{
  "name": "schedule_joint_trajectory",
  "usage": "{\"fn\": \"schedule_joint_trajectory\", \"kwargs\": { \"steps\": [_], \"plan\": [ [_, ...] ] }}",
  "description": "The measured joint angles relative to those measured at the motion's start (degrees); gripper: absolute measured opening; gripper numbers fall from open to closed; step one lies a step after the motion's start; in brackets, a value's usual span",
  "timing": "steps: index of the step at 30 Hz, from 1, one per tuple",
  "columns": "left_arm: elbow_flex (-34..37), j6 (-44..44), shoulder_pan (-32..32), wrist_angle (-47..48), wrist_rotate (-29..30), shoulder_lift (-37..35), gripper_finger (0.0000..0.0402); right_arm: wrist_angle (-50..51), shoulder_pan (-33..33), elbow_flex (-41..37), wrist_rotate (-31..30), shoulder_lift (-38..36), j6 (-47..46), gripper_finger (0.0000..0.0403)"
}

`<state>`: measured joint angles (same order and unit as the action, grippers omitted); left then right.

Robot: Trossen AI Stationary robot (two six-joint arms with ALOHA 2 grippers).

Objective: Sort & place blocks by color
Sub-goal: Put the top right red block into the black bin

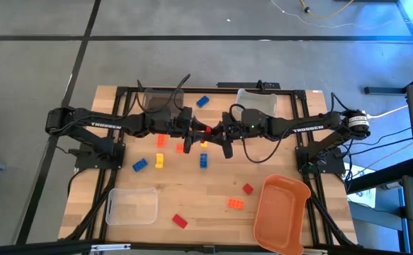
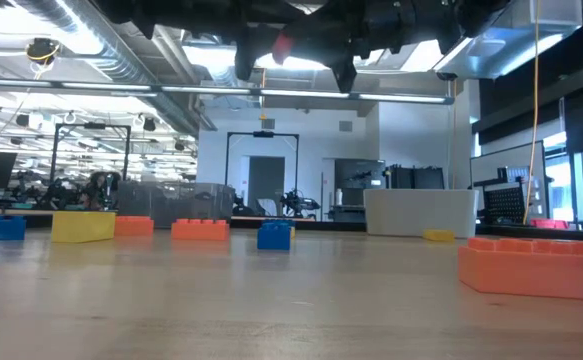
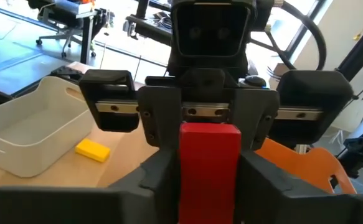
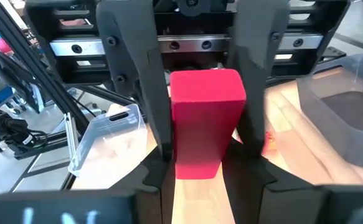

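Note:
A red block is held in the air over the table's middle, between my two grippers, which meet nose to nose. My left gripper comes from the table's left and my right gripper from the right; each is shut on the block. The low view shows the red block high above the tabletop. Other blocks lie loose on the table: blue, orange, yellow, blue, red, orange and red. My left gripper pinches the near end of the red block between its two fingers, coming level from the table's left. The block is lifted clear. My right gripper pinches the block's other end between its fingers, level from the table's right.
A dark bin and a white bin stand at the far edge. A clear bin sits near left and an orange bin near right. Black frame rails run along both table sides.

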<state>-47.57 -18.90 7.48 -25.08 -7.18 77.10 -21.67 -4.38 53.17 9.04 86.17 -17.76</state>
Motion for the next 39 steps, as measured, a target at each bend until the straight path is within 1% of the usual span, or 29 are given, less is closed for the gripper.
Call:
{"fn": "schedule_joint_trajectory", "kwargs": {
  "steps": [2,6,7,8,11,13,15,17,19,22,25,26,28,30,32,35,37,39],
  "plan": [
    [0.0,0.0,0.2,0.0,-0.2,0.0,0.0096,0.0,0.0,0.0,0.0,0.0,-0.3,0.0102],
    [0.0,-0.5,0.9,0.0,-2.0,0.0,0.0097,-0.1,0.0,0.0,-0.1,0.0,-3.1,0.0102],
    [0.0,-0.5,1.1,0.0,-2.3,0.0,0.0097,0.0,0.0,0.0,-0.1,0.0,-3.6,0.0108],
    [0.0,-0.5,1.3,0.0,-2.6,0.0,0.0097,0.0,0.0,0.0,-0.2,0.0,-4.3,0.0124],
    [0.2,0.5,2.2,2.8,-2.6,-2.0,0.0097,3.2,-0.4,0.0,0.1,-1.6,-5.1,0.0195],
    [0.0,2.0,3.0,5.2,-2.3,-4.0,0.0097,8.1,-1.1,0.0,0.2,-3.7,-5.9,0.0236],
    [0.1,3.3,4.1,10.1,-1.9,-6.7,0.0097,14.6,-2.0,0.0,0.1,-6.2,-5.9,0.0267],
    [0.1,4.8,5.1,12.7,-1.3,-9.1,0.0097,21.0,-3.1,0.0,-0.1,-8.9,-5.7,0.0286],
    [0.5,5.8,6.1,15.7,-0.7,-12.1,0.0097,27.6,-3.8,0.0,-0.6,-11.8,-4.5,0.0293],
    [2.9,5.9,7.5,15.5,0.1,-16.7,0.0097,35.7,-4.1,0.0,-3.1,-15.5,-3.0,0.0296],
    [7.2,4.9,7.8,15.1,3.2,-21.3,0.0097,39.5,-4.1,-0.1,-5.6,-19.0,-2.7,0.0297],
    [8.7,4.6,7.8,14.7,4.2,-22.8,0.0097,39.2,-4.1,-0.5,-6.4,-20.0,-2.7,0.0297],
    [11.6,4.0,7.6,12.3,5.1,-25.6,0.0097,36.1,-4.0,-2.5,-7.5,-22.4,-3.0,0.0297],
    [14.6,2.6,7.0,9.3,5.3,-28.1,0.0097,29.2,-3.9,-6.3,-7.8,-24.8,-4.6,0.0297],
    [17.2,1.5,6.3,6.0,5.1,-30.0,0.0097,19.4,-3.9,-11.5,-7.9,-27.0,-6.6,0.0297],
    [20.1,-0.2,5.4,1.6,4.7,-31.8,0.0097,0.0,-3.9,-19.6,-6.8,-28.7,-10.7,0.0297],
    [21.4,-1.5,5.0,-1.3,4.4,-32.2,0.0097,-13.0,-3.9,-23.5,-6.1,-28.9,-12.4,0.0298],
    [21.9,-1.9,4.7,-3.2,3.5,-32.2,0.0097,-21.3,-3.9,-25.8,-6.0,-28.9,-13.5,0.0298]
  ]
}}
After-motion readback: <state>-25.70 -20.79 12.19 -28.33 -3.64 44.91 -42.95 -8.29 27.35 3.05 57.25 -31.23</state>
